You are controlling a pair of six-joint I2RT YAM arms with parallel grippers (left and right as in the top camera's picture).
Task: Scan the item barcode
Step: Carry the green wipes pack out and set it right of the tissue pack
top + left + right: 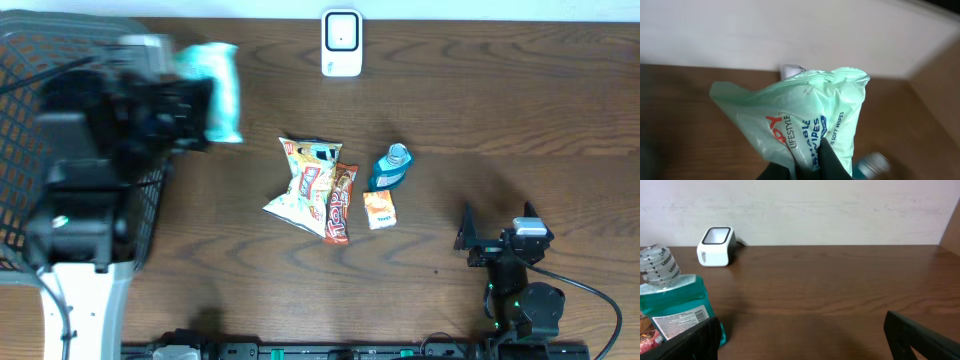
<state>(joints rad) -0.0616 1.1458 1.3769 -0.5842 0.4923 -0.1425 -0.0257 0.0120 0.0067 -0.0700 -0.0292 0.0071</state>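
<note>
Wipes pack (805, 110), pale green, hangs pinched in my left pincer (812, 157), whose dark fingers press tight on its lower edge, holding it above the worktop (520, 100) just beside the grey basket (25, 70). The white barcode scanner (341, 43) stands well apart from that pincer, out beyond the pack's far edge. My right pincer (497, 228) sits low over the worktop, jaws spread wide with nothing between them. A blue mouthwash bottle (390, 168) stands near its left finger, with the snack bags (315, 190) and a small orange packet (380, 210) just beyond the bottle.
</note>
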